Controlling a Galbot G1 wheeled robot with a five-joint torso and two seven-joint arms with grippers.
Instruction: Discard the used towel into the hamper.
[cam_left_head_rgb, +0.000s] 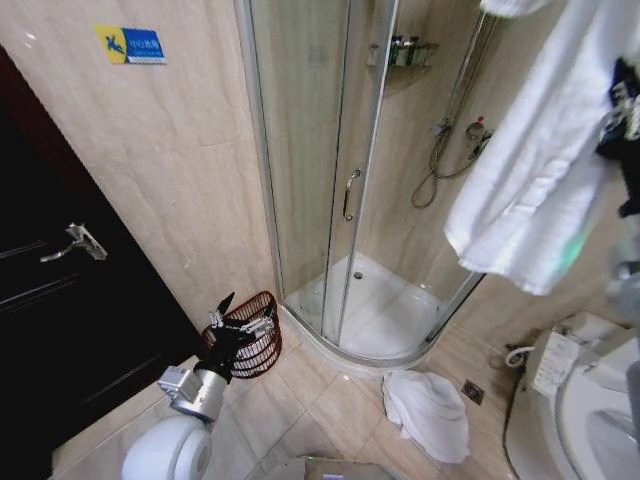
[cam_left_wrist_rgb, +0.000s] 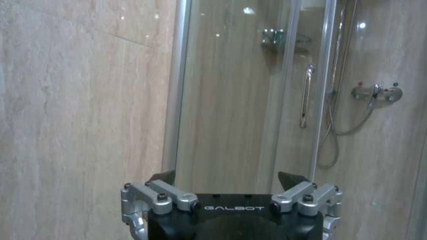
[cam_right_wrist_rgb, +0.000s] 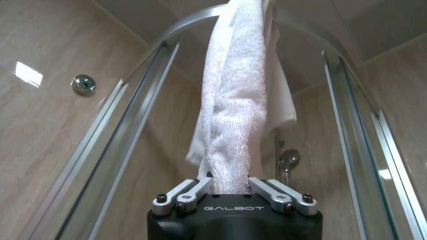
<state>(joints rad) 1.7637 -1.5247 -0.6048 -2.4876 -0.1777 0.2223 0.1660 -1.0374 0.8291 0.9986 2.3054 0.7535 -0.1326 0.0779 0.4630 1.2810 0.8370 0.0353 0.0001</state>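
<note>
Head view placed the hamper (cam_left_head_rgb: 250, 335) on the tiled floor (cam_left_head_rgb: 330, 400) against the wall, just beside the curved base of the shower cubicle (cam_left_head_rgb: 340, 200), with the left hand (cam_left_head_rgb: 235, 322) poised directly in front of it, fingers spread and nothing held. A white towel (cam_left_head_rgb: 540, 160) was seen hanging high on the robot's right, its upper part gathered toward the right hand (cam_left_head_rgb: 622, 110). A second towel (cam_left_head_rgb: 430, 412) lay crumpled on the floor near the toilet (cam_left_head_rgb: 580, 410).

The towel was well apart from the hamper, so the long hanging folds could be judged likely to drag against the cubicle or spill over the small rim on release. The left hand in front of the basket could also be struck by the cloth.

Right wrist view showed what the head view did not: the right hand (cam_right_wrist_rgb: 231, 186) was closed on the towel (cam_right_wrist_rgb: 233, 100), the cloth bunched between its fingers and rising toward the cubicle's top rail. Left wrist view confirmed the left hand (cam_left_wrist_rgb: 230, 181) as open and empty, facing the glass door and its handle (cam_left_wrist_rgb: 305, 95).
</note>
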